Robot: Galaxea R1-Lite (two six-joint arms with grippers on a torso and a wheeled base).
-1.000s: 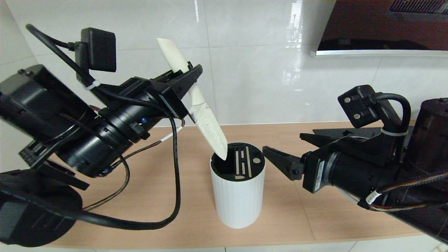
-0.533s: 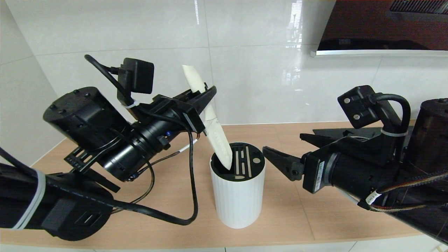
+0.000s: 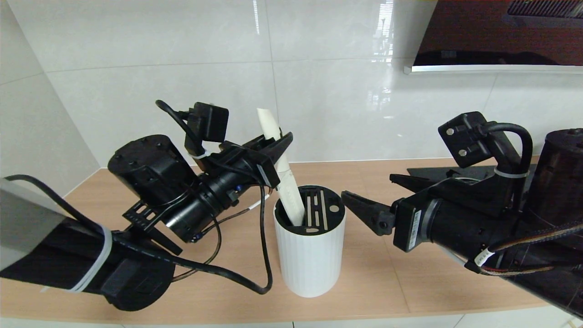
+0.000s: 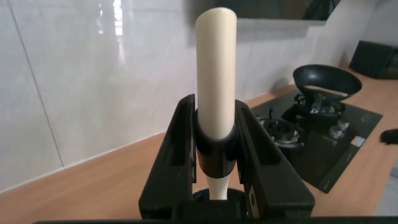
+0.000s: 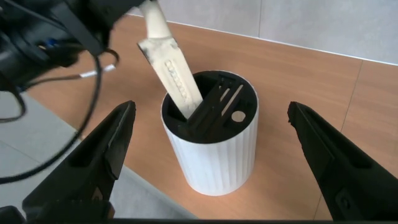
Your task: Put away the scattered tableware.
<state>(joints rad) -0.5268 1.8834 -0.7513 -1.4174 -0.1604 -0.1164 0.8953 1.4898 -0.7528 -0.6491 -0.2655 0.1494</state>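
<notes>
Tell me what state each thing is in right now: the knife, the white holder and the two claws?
Knife: tilted, blade partly down in the holder's wide opening, handle gripped.
Holder: upright on the counter, narrow slots unfilled.
Left gripper: shut on the knife's handle.
Right gripper: open, holding nothing, beside the holder.
Frying pan: sitting on the hob.

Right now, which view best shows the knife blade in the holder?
Right wrist view: it looks down on the knife blade in the wide opening of the holder. Head view: side-on, tip behind the rim. Left wrist view: the handle clamped in the left gripper.
</notes>
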